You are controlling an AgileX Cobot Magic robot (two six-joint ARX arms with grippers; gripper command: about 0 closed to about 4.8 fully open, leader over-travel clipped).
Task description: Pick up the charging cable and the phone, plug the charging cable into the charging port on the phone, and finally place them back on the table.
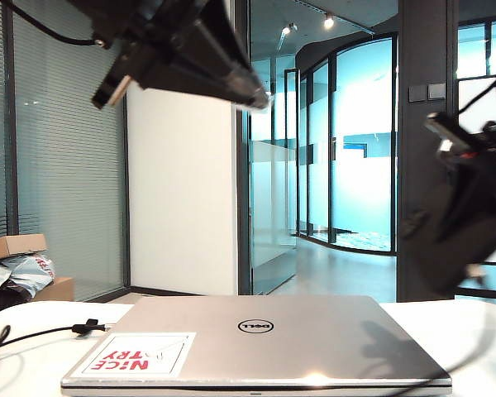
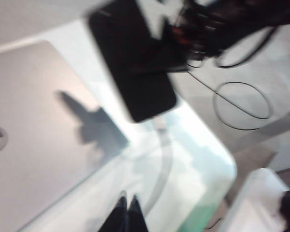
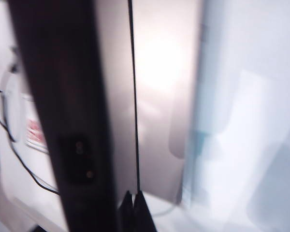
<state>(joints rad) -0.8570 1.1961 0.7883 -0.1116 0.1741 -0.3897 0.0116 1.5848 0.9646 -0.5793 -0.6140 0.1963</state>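
Risks first. Everything is motion-blurred, so the arms look to be swinging fast.

The phone (image 2: pixel 135 67) seems to be up off the surface (image 1: pixel 471 331), right against the dark bulk of the right arm. I can't see what grips it. If that hold is loose, it drops onto the laptop (image 1: pixel 256 339).

The left hand (image 2: pixel 126 212) is high over the laptop's corner, tips pressed together with nothing between them.

The right hand (image 3: pixel 134 208) also has its tips together. A thin black line meets them, but I can't tell whether it's cord or the laptop's edge.

The charging cable (image 1: pixel 87 327) trails on the surface left of the laptop and could snag on its corner.

Count: 1 phone, 1 cable, 1 laptop, 2 hands.
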